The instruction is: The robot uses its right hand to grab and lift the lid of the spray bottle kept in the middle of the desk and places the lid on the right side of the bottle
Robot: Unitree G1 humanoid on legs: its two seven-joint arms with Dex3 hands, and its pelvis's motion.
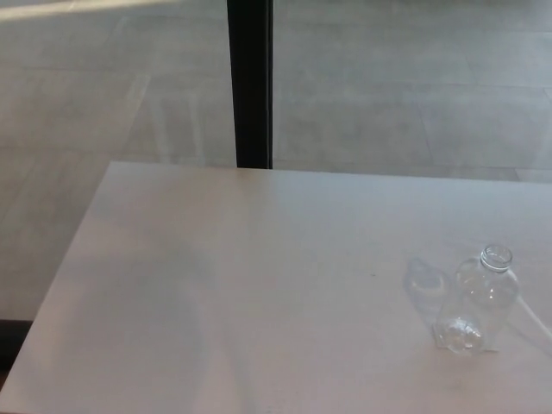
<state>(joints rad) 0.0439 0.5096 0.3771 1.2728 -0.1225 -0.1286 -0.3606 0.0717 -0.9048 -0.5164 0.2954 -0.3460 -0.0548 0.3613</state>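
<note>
On the desk (259, 285), clear uncapped bottle (479, 302).

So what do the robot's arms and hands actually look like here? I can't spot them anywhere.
In this head view no part of the robot shows, neither arm nor hand, so their look cannot be told. Only the clear bottle, its neck open with no lid on, stands on the pale desk near the right edge.

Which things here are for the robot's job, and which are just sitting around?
For the job:
- clear bottle, standing with its mouth open
- white desk under it

Just there:
- black post behind the desk
- grey floor

No lid or robot hand shows.
</note>
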